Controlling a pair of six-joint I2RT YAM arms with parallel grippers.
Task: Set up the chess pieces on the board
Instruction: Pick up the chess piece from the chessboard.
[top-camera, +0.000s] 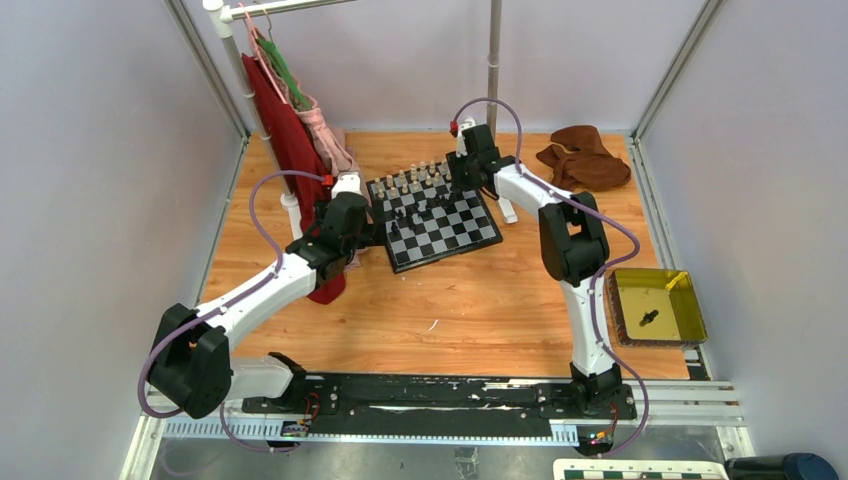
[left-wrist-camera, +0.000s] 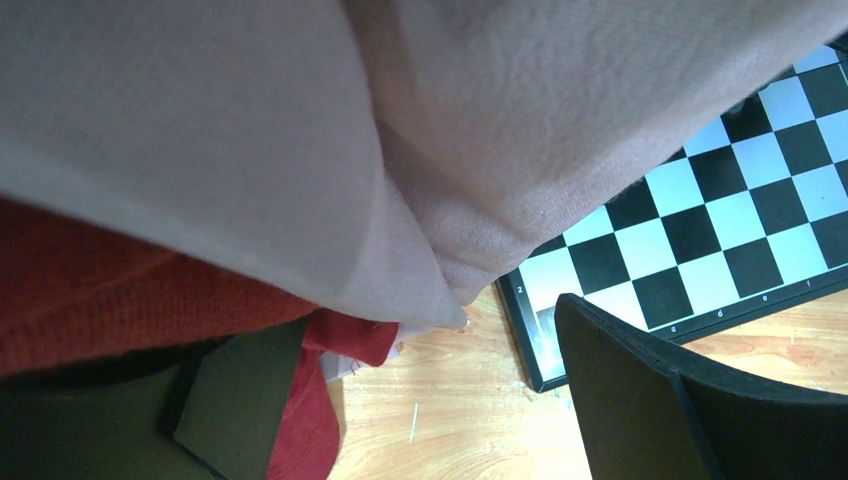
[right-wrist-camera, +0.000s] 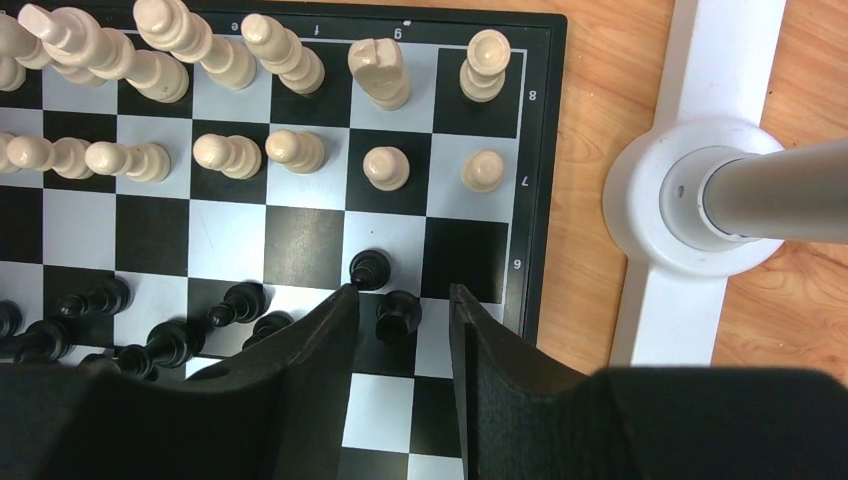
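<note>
The board (top-camera: 455, 235) lies at the back middle of the table. Cream chess pieces (right-wrist-camera: 385, 168) fill its two far rows. Black pieces (right-wrist-camera: 170, 342) stand scattered in the middle squares. My right gripper (right-wrist-camera: 402, 295) hangs low over the board's right side, partly open, with a black piece (right-wrist-camera: 398, 313) standing between its fingers and a gap on each side. A second black piece (right-wrist-camera: 369, 268) stands just off the left fingertip. My left gripper (left-wrist-camera: 430, 330) is wide open by the board's near left corner (left-wrist-camera: 540, 350), holding nothing, with hanging cloth over most of its view.
A rack holds red cloth (top-camera: 290, 140) and pink cloth (left-wrist-camera: 420, 130) left of the board. A white post base (right-wrist-camera: 680, 200) sits right beside the board's right edge. A brown cloth (top-camera: 583, 155) lies back right. A yellow tray (top-camera: 612, 305) holds one dark piece (top-camera: 648, 318).
</note>
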